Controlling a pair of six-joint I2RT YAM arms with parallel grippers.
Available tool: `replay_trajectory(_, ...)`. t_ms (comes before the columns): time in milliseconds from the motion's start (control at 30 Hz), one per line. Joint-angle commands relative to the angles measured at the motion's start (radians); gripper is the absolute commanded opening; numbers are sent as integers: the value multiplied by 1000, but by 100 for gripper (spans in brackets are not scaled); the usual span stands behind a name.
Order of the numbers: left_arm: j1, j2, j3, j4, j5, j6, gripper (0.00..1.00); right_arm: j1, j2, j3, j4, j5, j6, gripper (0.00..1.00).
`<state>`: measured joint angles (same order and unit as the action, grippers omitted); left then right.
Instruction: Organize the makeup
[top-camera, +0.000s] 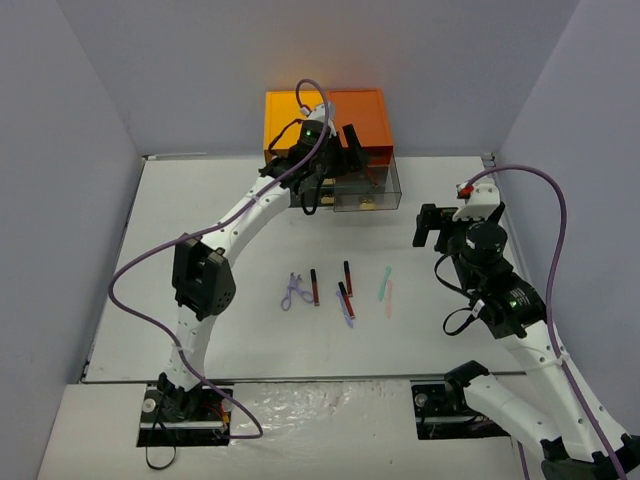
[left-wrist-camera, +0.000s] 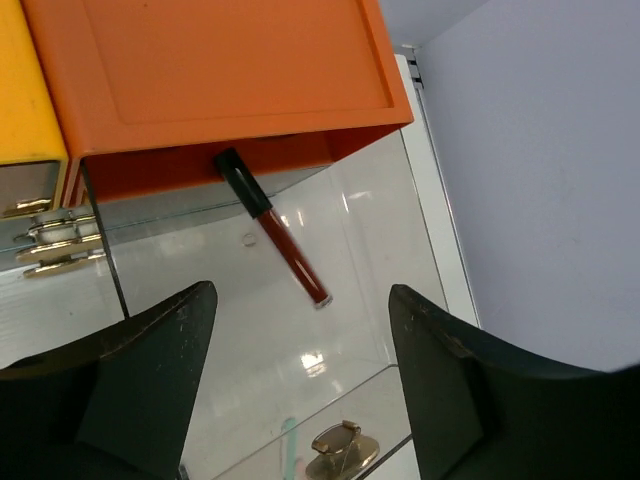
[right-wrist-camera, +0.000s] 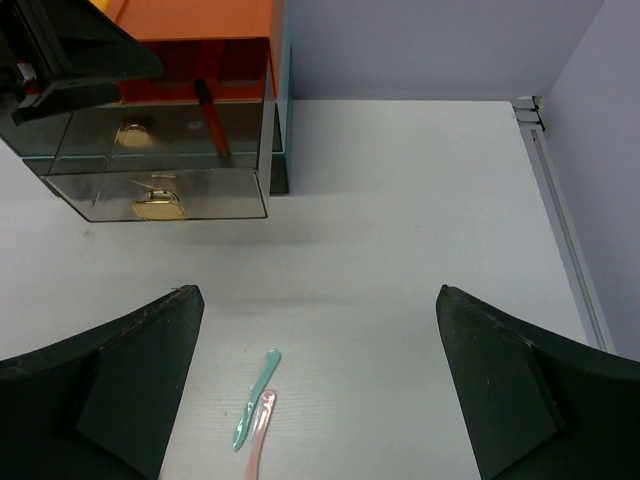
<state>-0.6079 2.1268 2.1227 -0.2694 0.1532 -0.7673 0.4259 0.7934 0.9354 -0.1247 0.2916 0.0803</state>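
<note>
On your worktop (top-camera: 200, 200), the box's (top-camera: 330, 115) clear drawer (left-wrist-camera: 370, 230) stands open. Your left fingers (left-wrist-camera: 160, 360) hang spread and empty above the pencil (left-wrist-camera: 285, 245) lying inside; lift askew and you may clip the wall. Right fingers (right-wrist-camera: 130, 380), spread wide, hover over the touching mint stick (right-wrist-camera: 255, 398) and pink stick (right-wrist-camera: 260, 428): one could skid.

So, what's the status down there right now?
Left end effector open over clear drawer, red-black pencil lying inside. Right end effector open, empty, near mint stick and pink stick. Nothing blocking them.
</note>
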Motion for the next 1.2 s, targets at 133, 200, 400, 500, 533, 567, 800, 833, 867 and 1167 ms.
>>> replay_trajectory(133, -47, -266, 39, -85, -108, 155, 81, -6, 0, -10, 39, 26, -30, 100)
replay_trajectory(200, -70, -342, -57, -133, -178, 172, 81, -6, 7, -9, 40, 26, -34, 100)
replay_trajectory(400, -113, -561, -434, -245, -373, 128, 73, -6, 30, -10, 43, 26, -39, 100)
replay_trajectory(500, -121, -608, -571, -264, -395, 62, 66, -7, 39, -13, 48, 20, -37, 100)
replay_trajectory(533, -122, -622, -630, -262, -394, 37, 63, -7, 44, -13, 50, 17, -36, 100)
replay_trajectory(567, -124, -629, -689, -255, -392, 20, 60, -6, 49, -13, 52, 14, -35, 100)
replay_trajectory(800, -144, -512, -780, -167, -350, -29, 44, -9, 59, -17, 56, -3, -23, 100)
replay_trajectory(833, -145, -483, -778, -162, -341, -34, 42, -9, 58, -18, 56, -4, -21, 100)
replay_trajectory(867, -147, -461, -777, -156, -337, -36, 41, -9, 57, -19, 56, -6, -20, 100)
replay_trajectory(1167, -174, -337, -789, -107, -314, -83, 41, -10, 33, -32, 53, 8, -27, 100)
